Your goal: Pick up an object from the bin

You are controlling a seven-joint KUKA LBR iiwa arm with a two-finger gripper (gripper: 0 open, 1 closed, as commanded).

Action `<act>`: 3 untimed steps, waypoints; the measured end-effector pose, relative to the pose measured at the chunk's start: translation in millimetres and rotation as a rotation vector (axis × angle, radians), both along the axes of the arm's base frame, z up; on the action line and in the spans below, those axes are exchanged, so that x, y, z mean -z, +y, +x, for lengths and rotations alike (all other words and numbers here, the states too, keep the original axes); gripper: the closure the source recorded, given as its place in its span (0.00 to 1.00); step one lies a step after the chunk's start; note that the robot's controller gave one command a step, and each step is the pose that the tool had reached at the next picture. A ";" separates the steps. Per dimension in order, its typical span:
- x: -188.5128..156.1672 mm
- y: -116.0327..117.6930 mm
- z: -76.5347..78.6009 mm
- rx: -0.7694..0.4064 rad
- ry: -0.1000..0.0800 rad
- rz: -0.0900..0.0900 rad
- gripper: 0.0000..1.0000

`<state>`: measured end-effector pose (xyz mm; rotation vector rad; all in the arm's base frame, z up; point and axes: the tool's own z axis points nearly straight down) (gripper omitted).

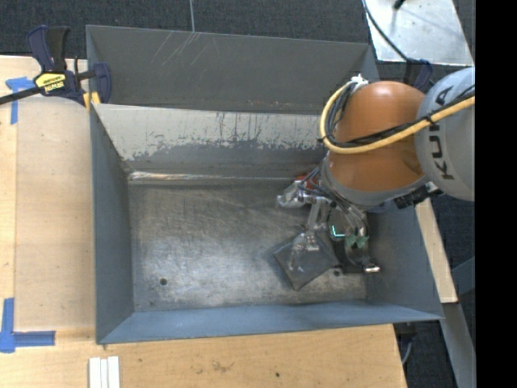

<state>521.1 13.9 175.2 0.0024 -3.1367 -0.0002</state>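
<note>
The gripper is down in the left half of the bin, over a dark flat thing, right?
Not the left. The camera view shows the gripper down in the right half of the bin, over a dark flat thing.
</note>
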 end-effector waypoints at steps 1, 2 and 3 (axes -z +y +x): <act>99.3 -33.5 18.6 -0.266 -0.006 0.001 0.00; 94.4 -32.7 22.3 -0.265 -0.018 0.000 1.00; 98.5 -80.4 9.9 -0.229 -0.025 0.008 1.00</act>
